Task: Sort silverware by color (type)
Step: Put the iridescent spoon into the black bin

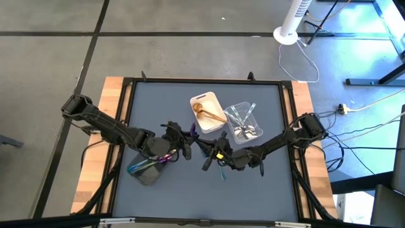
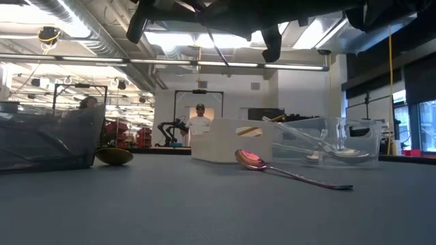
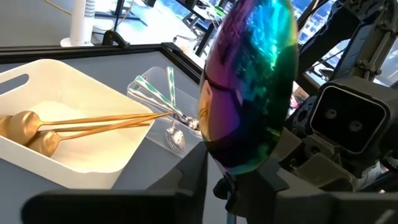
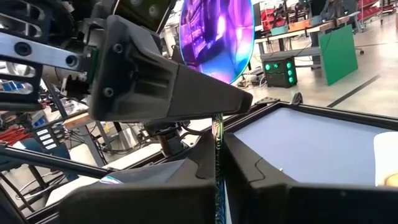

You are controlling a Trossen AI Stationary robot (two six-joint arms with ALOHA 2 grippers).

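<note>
An iridescent purple-teal spoon (image 4: 217, 37) is up in the air between my two grippers, over the mat's middle, bowl (image 3: 249, 81) uppermost. My right gripper (image 4: 217, 140) (image 1: 212, 153) is shut on its handle. My left gripper (image 3: 227, 177) (image 1: 183, 147) is nearly shut just under the bowl. Its fingers (image 4: 168, 81) are on either side of the spoon's neck with a narrow gap. Gold spoons (image 3: 81, 121) lie in the white tray (image 1: 207, 113). Silver pieces lie in the clear tray (image 1: 243, 120). Iridescent pieces lie in the dark grey tray (image 1: 149, 168). My right gripper pinches the spoon's thin handle (image 4: 217, 134) between its two fingers, some way below the bowl, and the handle's free end passes on behind the fingers. The fingers come about level from the table's right and lie across the handle. The spoon slants bowl up, clear of the table.
A second iridescent spoon (image 2: 253, 160) lies on the mat in front of the white and clear trays. A gold spoon bowl (image 2: 114, 156) rests beside the dark grey tray (image 2: 48, 136). A black frame (image 1: 205, 81) rims the mat. People stand in the room beyond.
</note>
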